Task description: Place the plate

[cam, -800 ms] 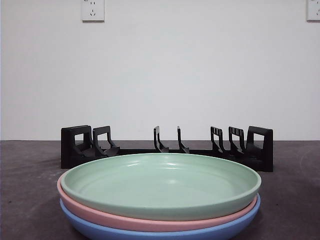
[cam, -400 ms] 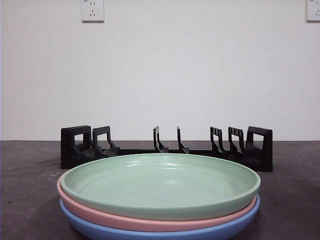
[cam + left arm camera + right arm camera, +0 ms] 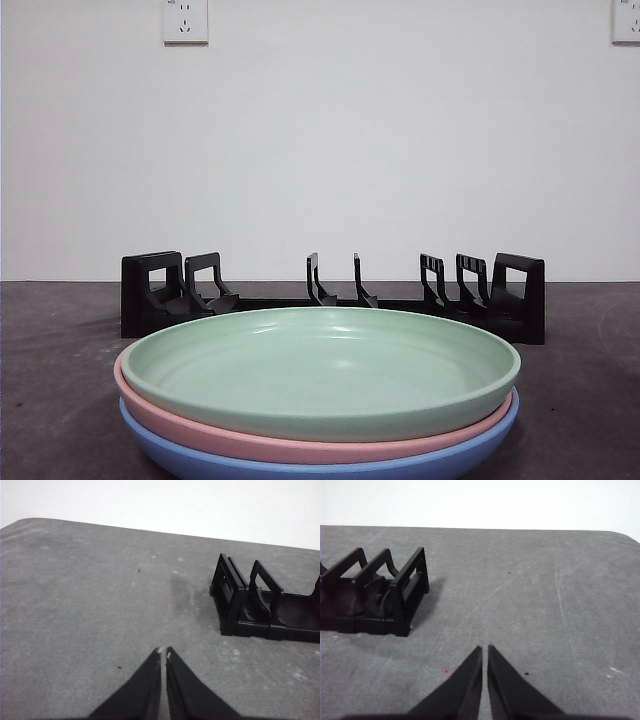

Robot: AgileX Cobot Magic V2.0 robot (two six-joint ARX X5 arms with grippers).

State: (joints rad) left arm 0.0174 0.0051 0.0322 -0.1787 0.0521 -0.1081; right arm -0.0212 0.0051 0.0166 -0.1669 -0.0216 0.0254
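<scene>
The left gripper [image 3: 163,653] hung over bare grey bench [image 3: 90,605], jaws pressed together on nothing, near one end of the black plate rack [image 3: 335,293]. In front of the rack sat the stack: green plate [image 3: 320,368] on top, pink plate [image 3: 200,430] beneath, blue plate [image 3: 250,466] at the bottom, none yet lifted. The right gripper [image 3: 485,650] waited off the rack's other end [image 3: 380,597], jaws likewise closed and empty. To do this well, I judged, one arm should open, pinch only the green rim and tip the plate upright into a slot. Against the pictures from the second before, nothing had moved.
</scene>
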